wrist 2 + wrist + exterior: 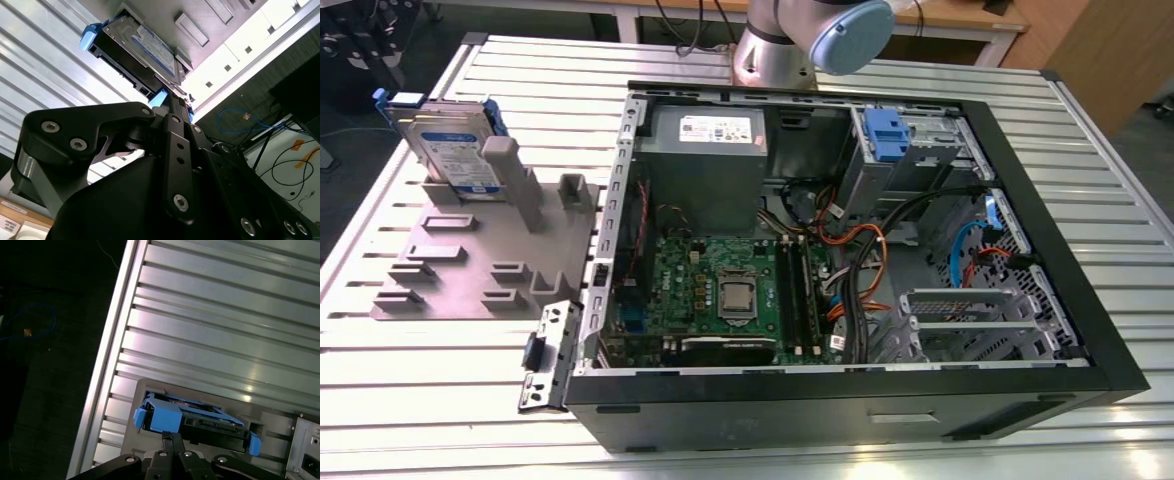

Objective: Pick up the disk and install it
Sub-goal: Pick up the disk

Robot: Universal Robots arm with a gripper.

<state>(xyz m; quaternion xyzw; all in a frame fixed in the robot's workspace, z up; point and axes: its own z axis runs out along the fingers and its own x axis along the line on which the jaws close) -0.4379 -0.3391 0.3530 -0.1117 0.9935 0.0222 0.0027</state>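
In the first wrist view the gripper (169,436) pointed down at the worktop (225,315), its two black fingers clenched tip to tip with nothing between them. It hung above the disk (200,418), apart from it, with the blue frame of the disk lying just past the fingertips. The disk stood on edge in a slot of a grey holder (144,388), which sat on the slatted metal worktop near its edge.

In the exterior view an open computer case (854,405) lay on its side at the middle of the worktop. Inside were a green motherboard (734,290), a grey power supply (707,150) with a white sticker, a blue latch (887,135) on the drive bay, and a tangle of orange and black cables (854,250). The holder was to the exterior view's left of the case, and the disk stood upright at its far corner. Farthest back, the arm (814,35) rose from the worktop behind the case.
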